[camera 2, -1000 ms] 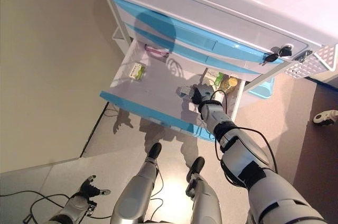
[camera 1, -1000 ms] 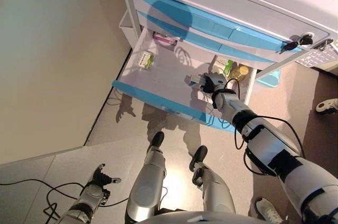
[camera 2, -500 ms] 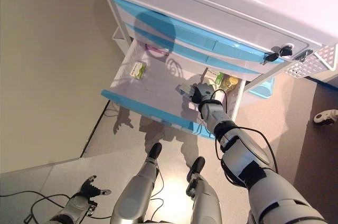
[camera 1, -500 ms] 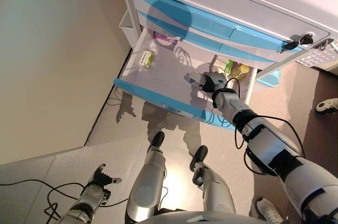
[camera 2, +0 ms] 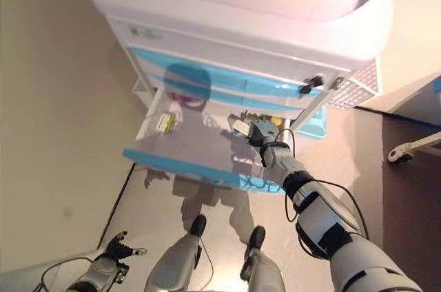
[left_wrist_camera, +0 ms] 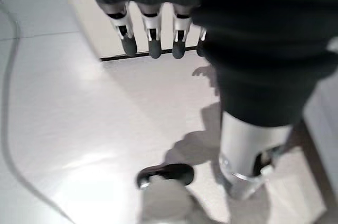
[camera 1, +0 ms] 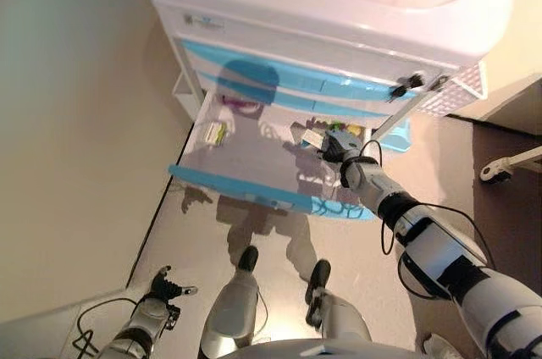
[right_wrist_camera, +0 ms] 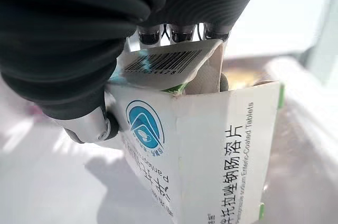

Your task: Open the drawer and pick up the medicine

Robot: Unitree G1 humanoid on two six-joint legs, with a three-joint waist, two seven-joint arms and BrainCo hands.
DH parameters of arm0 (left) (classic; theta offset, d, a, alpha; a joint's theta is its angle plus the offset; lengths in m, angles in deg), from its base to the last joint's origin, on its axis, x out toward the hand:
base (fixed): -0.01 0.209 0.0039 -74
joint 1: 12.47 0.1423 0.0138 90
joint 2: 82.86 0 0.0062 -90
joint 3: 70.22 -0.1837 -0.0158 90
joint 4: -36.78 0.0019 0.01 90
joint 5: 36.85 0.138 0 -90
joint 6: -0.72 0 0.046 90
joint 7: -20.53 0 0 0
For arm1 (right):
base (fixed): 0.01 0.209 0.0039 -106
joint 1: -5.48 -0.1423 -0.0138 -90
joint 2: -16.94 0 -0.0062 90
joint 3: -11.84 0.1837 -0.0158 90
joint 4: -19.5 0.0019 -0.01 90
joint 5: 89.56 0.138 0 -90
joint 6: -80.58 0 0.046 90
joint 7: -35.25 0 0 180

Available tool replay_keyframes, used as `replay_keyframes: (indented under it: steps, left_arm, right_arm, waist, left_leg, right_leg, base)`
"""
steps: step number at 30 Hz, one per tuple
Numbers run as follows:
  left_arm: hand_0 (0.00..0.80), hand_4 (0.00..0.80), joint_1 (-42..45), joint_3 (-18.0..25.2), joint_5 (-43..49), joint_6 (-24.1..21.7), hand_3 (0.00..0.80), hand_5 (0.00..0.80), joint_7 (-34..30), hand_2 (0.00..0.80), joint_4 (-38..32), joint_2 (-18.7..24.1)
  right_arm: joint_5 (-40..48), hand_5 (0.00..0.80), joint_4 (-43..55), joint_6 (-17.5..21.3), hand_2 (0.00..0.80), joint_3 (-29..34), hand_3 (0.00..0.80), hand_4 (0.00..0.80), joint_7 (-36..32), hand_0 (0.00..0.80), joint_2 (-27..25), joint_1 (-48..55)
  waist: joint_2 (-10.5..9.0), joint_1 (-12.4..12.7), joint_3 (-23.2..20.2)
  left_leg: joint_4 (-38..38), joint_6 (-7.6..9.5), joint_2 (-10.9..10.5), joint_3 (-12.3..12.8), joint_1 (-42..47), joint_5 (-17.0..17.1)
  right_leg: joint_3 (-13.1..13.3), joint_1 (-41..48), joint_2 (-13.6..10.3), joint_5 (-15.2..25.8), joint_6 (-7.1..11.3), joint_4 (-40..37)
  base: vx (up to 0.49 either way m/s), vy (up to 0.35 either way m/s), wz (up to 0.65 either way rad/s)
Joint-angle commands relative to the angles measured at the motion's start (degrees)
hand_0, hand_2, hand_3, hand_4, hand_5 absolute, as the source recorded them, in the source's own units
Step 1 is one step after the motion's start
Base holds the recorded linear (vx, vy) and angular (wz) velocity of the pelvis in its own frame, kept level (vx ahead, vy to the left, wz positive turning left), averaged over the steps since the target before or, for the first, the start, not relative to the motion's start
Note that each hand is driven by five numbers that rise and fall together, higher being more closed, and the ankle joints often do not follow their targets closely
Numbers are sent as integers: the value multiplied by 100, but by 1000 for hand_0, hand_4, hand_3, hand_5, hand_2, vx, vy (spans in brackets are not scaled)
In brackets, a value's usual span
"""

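Observation:
The lowest blue-fronted drawer (camera 1: 241,192) of the white cabinet stands pulled out. My right hand (camera 1: 337,145) is over the drawer's right part, shut on a white medicine box (camera 1: 310,134) with a teal logo and green edges. In the right wrist view the box (right_wrist_camera: 211,145) fills the space past the dark cover, with fingers (right_wrist_camera: 182,35) curled behind it and the thumb on its near face. Low by the floor at the lower left, my left hand (camera 1: 161,288) hangs idle, its fingers (left_wrist_camera: 152,42) straight.
Inside the drawer lie a green-and-white box (camera 1: 215,132), a pink pack (camera 1: 237,105) at the back, and a box and a small jar (camera 1: 354,131) at the right. Keys (camera 1: 408,84) hang from the cabinet's front. A white wire basket (camera 1: 457,95) hangs on its right side. A wall runs along the left.
The camera has tilted up, so the cabinet's top now shows. My right hand keeps its hold on the medicine box, now a little higher over the drawer. The left hand has moved a little.

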Motion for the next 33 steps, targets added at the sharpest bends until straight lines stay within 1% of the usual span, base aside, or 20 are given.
replay_keyframes:
  steps: [1,4,6,7,8,12,13,17,18,19,21,22,24,26,28,30,32,33]
  left_arm:
    - [0,0,107,232,-4,-5,0,0,-41,0,332,-25]
    - [0,0,158,309,17,9,0,0,-65,0,414,-47]
    - [0,0,209,364,63,37,0,0,-95,0,474,-78]
    - [0,0,265,398,119,55,0,0,-129,0,503,-93]
    - [0,0,268,396,120,56,0,0,-130,0,502,-94]
    - [0,0,377,540,221,98,0,0,-183,0,585,-172]
    - [0,0,379,538,222,98,0,0,-183,0,585,-173]
    - [0,0,476,678,240,86,0,0,-234,0,587,-229]
    - [0,0,510,706,287,87,0,0,-241,0,595,-242]
    - [0,0,581,776,376,115,0,0,-246,0,598,-272]
    - [0,0,610,804,419,117,0,0,-253,0,595,-280]
    - [0,0,649,907,487,151,0,0,-268,0,612,-296]
    - [0,0,689,907,548,148,0,0,-273,0,615,-303]
    - [0,0,763,966,651,168,0,0,-287,0,621,-316]
    - [0,0,790,996,696,179,0,0,-299,0,624,-320]
    - [0,0,791,992,697,179,0,0,-299,0,624,-320]
    - [0,0,825,1053,775,208,0,0,-292,0,626,-340]
    - [0,0,826,1049,775,208,0,0,-292,0,625,-339]
  right_arm:
    - [107,800,391,204,800,4,800,800,-79,800,-458,-215]
    - [110,800,550,234,800,26,800,800,-132,800,-526,-85]
    - [131,800,655,264,800,91,800,800,-177,800,-596,53]
    - [138,800,805,287,800,147,800,800,-246,800,-684,147]
    - [137,800,819,281,800,149,800,800,-254,800,-690,155]
    - [227,800,1278,358,800,351,800,800,-367,800,-909,509]
    - [227,800,1286,356,800,353,800,800,-370,800,-914,516]
    - [454,800,2020,427,800,736,800,800,-448,800,-1150,965]
    - [530,800,2152,452,800,868,800,800,-455,800,-1198,1107]
    - [660,800,2528,489,800,1145,800,800,-444,800,-1299,1430]
    - [684,800,2704,504,800,1264,800,800,-464,800,-1348,1579]
    - [748,800,3183,544,800,1519,800,800,-478,800,-1463,1875]
    - [772,800,3251,561,800,1648,800,800,-489,800,-1523,2077]
    - [865,800,3657,601,800,1973,800,800,-475,800,-1631,2391]
    - [920,800,3838,626,800,2112,800,800,-464,800,-1671,2501]
    - [919,800,3854,620,800,2122,800,800,-471,800,-1674,2514]
    - [1023,800,4279,677,800,2426,800,800,-406,800,-1740,2689]
    - [1022,800,4294,672,800,2436,800,800,-412,800,-1742,2702]
  waist:
    - [30,-53,-318]
    - [22,-94,-467]
    - [23,-140,-629]
    - [15,-190,-779]
    - [16,-187,-778]
    - [50,-310,-1033]
    - [51,-307,-1032]
    - [70,-406,-1165]
    - [81,-428,-1192]
    - [108,-486,-1247]
    - [115,-499,-1263]
    - [127,-552,-1282]
    - [132,-545,-1302]
    - [157,-569,-1335]
    - [157,-593,-1345]
    - [157,-587,-1345]
    - [141,-617,-1350]
    - [140,-612,-1351]
  left_leg:
    - [-689,151,-142,6,160,334]
    - [-872,147,-108,69,366,354]
    - [-1014,138,-74,120,542,373]
    - [-1124,128,-30,177,688,380]
    - [-1134,127,-28,178,699,383]
    - [-1276,105,44,297,961,379]
    - [-1280,105,45,298,969,379]
    - [-1305,95,77,364,1106,354]
    - [-1306,96,81,369,1140,344]
    - [-1313,98,88,382,1211,323]
    - [-1315,99,97,387,1237,314]
    - [-1317,98,112,403,1278,298]
    - [-1325,98,119,400,1317,287]
    - [-1326,93,139,418,1353,269]
    - [-1329,91,146,427,1371,263]
    - [-1331,91,146,428,1375,263]
    - [-1345,93,161,447,1399,252]
    - [-1346,93,161,447,1401,252]
  right_leg:
    - [26,207,123,-233,271,301]
    - [75,346,166,-206,281,166]
    - [107,495,186,-192,292,48]
    - [114,617,198,-186,308,-45]
    - [115,625,200,-184,308,-51]
    - [156,834,204,-183,312,-175]
    - [156,840,205,-183,312,-178]
    - [195,955,218,-219,302,-193]
    - [206,976,224,-233,294,-187]
    - [218,1031,236,-263,282,-179]
    - [219,1051,242,-275,281,-179]
    - [224,1086,249,-295,277,-177]
    - [225,1124,255,-304,275,-187]
    - [236,1149,267,-315,266,-195]
    - [251,1159,279,-320,263,-205]
    - [253,1161,280,-320,263,-206]
    - [262,1165,302,-319,260,-217]
    - [263,1166,302,-319,260,-218]
  base:
    - [85,26,-24]
    - [61,13,-31]
    - [94,6,-24]
    - [79,-6,-22]
    - [58,-11,-23]
    - [32,-8,-22]
    - [26,-26,-16]
    - [10,-11,-3]
    - [42,-13,-3]
    - [39,-10,-5]
    - [28,-18,-7]
    - [34,-28,-9]
    - [27,-17,-5]
    - [17,-7,-8]
    - [11,-1,-5]
    - [8,-3,-4]
    - [0,0,0]
    - [0,0,0]
